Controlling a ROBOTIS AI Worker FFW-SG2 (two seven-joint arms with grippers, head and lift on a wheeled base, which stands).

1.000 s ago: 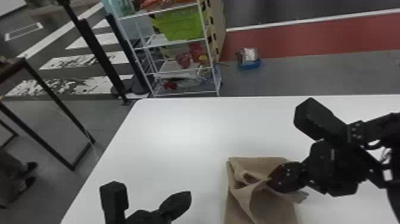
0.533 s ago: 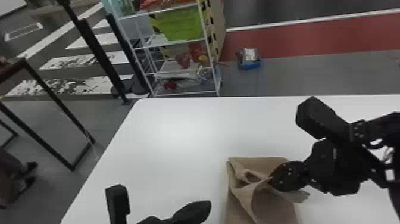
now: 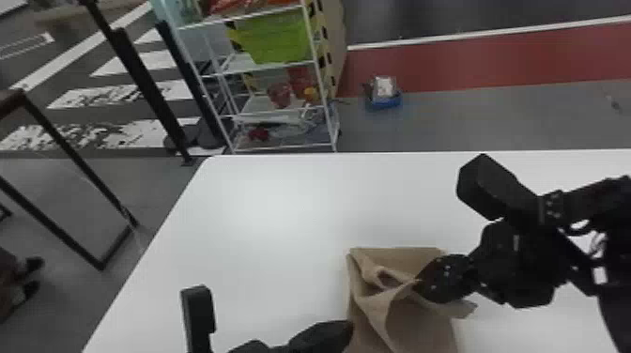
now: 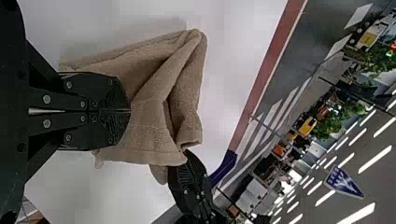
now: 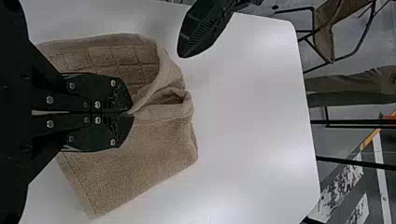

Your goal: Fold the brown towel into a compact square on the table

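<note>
The brown towel (image 3: pixel 418 328) lies at the table's near side, crumpled with raised folds. My right gripper (image 3: pixel 419 284) reaches over it from the right. In the right wrist view, the right gripper (image 5: pixel 131 113) is shut, pinching a raised fold of the towel (image 5: pixel 135 172). My left gripper (image 3: pixel 346 329) is low in the head view, its tip by the towel's left edge. The left wrist view has the left gripper (image 4: pixel 130 110) with fingers together in front of the towel (image 4: pixel 144 126); from the right wrist view its tip appears apart from the cloth.
The white table (image 3: pixel 281 211) stretches beyond and left of the towel. Past its far edge stand a wire shelf (image 3: pixel 281 108) with bins and a small blue container (image 3: pixel 384 99) on the floor. A dark-framed stand (image 3: pixel 61 206) is off to the left.
My left gripper has moved rightward, up to the towel's left side. The right gripper has stayed nearly still, holding its fold, and the towel looks almost the same.
</note>
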